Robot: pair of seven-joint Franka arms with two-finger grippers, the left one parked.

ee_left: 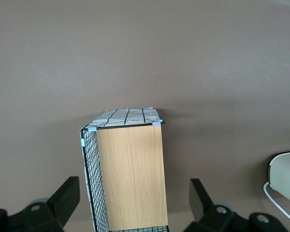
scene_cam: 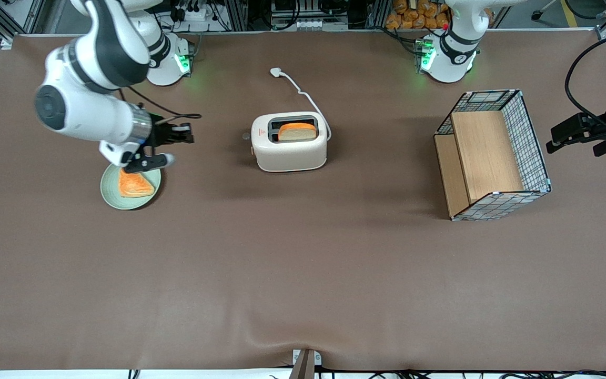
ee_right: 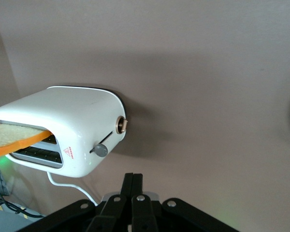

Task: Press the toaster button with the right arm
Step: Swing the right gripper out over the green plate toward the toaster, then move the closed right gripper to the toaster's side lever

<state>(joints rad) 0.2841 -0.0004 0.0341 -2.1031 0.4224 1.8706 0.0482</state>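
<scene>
Above the plate (scene_cam: 107, 189) at the working arm's end of the table, the gripper (scene_cam: 186, 133) hangs from the right arm (scene_cam: 90, 63), higher than the toaster (scene_cam: 289, 143) and pointing its way; in the wrist view the two black fingers (ee_right: 133, 186) lie pressed together with no gap, clenched on nothing, which suits a poke.

The toaster stands well apart from the gripper, toward the middle of the table, its narrow end turned toward the fingers; the toaster button (ee_right: 101, 150), a small round grey tab, sticks out at the lower end of a dark slot on that face, with a brass-rimmed dial (ee_right: 121, 125) just beside it; the fingertips are still well above the tab and some way off. As I judge it, the sound way is to close the distance along a straight line, come in a little above the tab, then bear down along the slot rather than into the body, since the light shell could slide on the smooth brown cloth (scene_cam: 303, 273); steer off the dial.

The plate is pale green, round and glossy, carrying an orange triangular slice (scene_cam: 134, 185); the toaster is cream plastic, smooth, round-cornered, with a dark slot rim, a red triangle sticker (scene_cam: 262, 128) and bread (scene_cam: 298, 131) standing proud of one slot; a white cord (scene_cam: 303, 95) trails away to its plug; toward the parked arm's end lies a wire-grid basket (scene_cam: 532, 142) with flat pale wooden panels.
</scene>
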